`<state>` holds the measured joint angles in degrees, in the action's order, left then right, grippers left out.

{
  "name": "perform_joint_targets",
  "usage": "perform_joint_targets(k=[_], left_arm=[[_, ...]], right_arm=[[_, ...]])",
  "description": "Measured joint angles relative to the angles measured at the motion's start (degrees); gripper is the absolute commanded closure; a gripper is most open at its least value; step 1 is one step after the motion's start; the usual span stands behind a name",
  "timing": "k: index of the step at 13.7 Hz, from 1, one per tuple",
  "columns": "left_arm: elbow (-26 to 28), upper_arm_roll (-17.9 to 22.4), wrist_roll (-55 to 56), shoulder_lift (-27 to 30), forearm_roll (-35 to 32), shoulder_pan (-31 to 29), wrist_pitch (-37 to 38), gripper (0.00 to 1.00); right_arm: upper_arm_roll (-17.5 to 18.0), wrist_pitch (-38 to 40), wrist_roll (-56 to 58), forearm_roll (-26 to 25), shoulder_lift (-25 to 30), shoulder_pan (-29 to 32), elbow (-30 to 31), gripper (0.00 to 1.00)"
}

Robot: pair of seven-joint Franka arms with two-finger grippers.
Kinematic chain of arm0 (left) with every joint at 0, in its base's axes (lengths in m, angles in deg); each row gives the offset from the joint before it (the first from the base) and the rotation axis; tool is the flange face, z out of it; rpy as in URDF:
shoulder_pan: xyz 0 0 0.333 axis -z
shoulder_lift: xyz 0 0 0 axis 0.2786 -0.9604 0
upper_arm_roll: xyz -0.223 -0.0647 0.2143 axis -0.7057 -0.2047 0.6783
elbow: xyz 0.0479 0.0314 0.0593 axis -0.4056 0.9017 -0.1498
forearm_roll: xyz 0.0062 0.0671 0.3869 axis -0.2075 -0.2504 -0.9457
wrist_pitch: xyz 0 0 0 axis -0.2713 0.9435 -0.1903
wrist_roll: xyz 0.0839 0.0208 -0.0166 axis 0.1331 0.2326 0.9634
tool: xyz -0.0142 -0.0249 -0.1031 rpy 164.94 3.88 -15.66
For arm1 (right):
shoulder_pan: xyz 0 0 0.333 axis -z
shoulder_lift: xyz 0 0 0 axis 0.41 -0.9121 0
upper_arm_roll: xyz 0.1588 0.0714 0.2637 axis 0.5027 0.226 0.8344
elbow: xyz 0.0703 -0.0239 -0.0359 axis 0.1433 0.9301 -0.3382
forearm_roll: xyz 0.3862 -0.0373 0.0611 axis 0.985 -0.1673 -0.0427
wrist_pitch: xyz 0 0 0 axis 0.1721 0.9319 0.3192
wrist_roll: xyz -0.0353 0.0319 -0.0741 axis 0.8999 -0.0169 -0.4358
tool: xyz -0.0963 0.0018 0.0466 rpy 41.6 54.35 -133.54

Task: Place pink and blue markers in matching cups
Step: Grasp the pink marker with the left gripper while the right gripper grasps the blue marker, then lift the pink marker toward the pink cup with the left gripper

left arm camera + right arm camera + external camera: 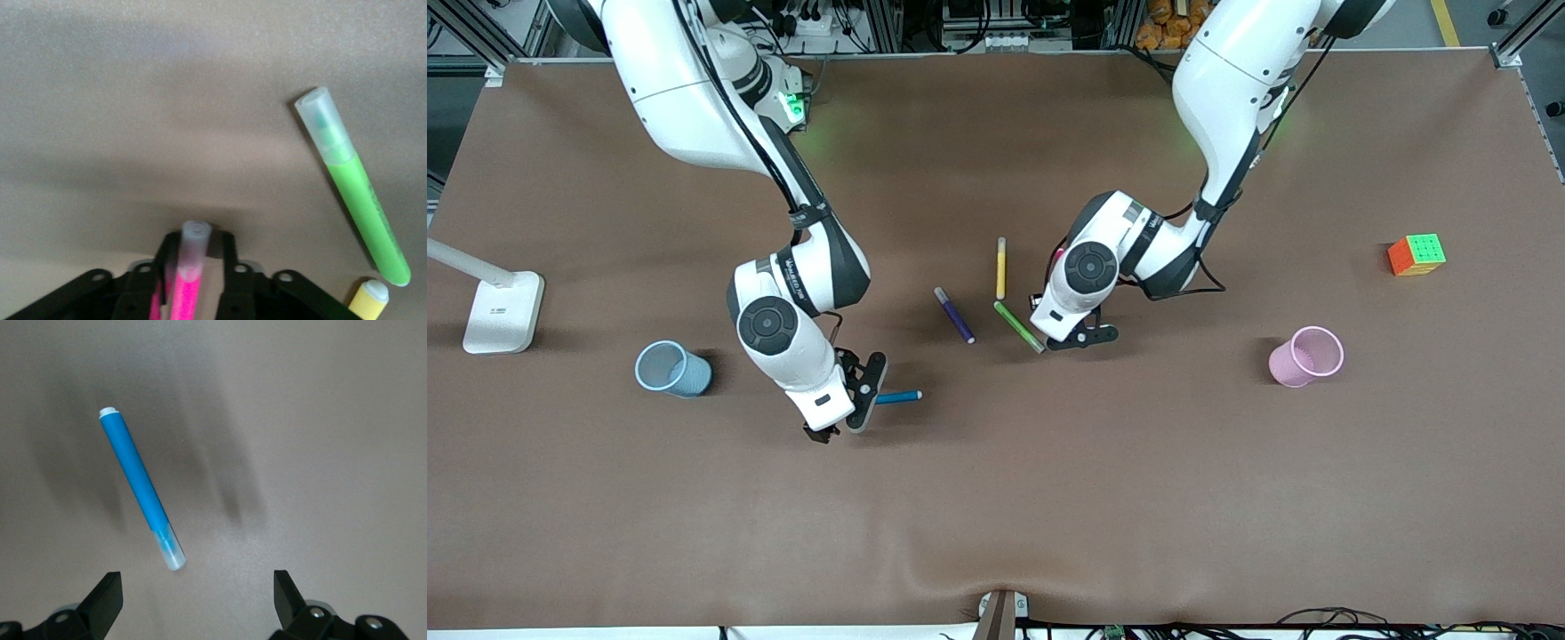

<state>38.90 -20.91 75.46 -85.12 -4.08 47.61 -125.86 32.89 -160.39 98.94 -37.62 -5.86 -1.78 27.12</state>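
My left gripper [1083, 338] is closing on the magenta-pink marker [187, 287], whose pale end [195, 241] sticks out past the fingers. The marker still lies on the table, beside the green marker [1018, 326]. The arm hides most of the pink marker in the front view. My right gripper [845, 412] is open a hand's width over the table, by the grey-capped end of the sky-blue marker [896, 397]. That marker lies flat, also in the right wrist view [140, 487], untouched ahead of the fingers [107, 597]. The pale blue cup [671, 367] stands toward the right arm's end. The pale pink cup [1305, 356] stands toward the left arm's end.
A dark purple marker [954, 315] and a yellow marker [1001, 267] lie beside the green one [360, 193] at mid-table. A colour cube [1416, 254] sits farther from the front camera than the pink cup. A white lamp base [503, 311] stands at the right arm's end.
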Motion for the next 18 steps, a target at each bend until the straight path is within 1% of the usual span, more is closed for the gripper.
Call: perform_joint_targets(k=[7, 10, 12, 15, 18], left_arm=[[-0.55, 0.34, 0.0, 0.1, 0.0, -0.55, -0.04, 1.0], [-1.39, 0.64, 0.0, 1.51, 0.0, -1.45, 1.14, 1.0], [-2.52, 0.92, -0.44, 3.24, 0.0, -3.8, 4.19, 1.0], [-4.82, 1.13, -5.21, 5.8, 0.0, -8.57, 9.81, 1.0], [-5.89, 1.26, -10.07, 8.14, -0.61, -13.51, 11.08, 1.0]], right_arm=[[0.0, -1.28, -2.5, 0.0, -2.13, -0.89, -0.01, 0.0], [0.0, -2.53, -3.2, 0.0, -2.98, -1.11, -0.02, 0.0], [0.0, -3.1, -3.53, 0.0, -3.41, -1.26, -0.02, 0.0], [0.0, -3.12, -5.02, 0.0, -3.87, -1.33, -0.02, 0.0], [0.0, -3.31, -5.61, 0.0, -4.41, -1.52, -0.03, 0.0]])
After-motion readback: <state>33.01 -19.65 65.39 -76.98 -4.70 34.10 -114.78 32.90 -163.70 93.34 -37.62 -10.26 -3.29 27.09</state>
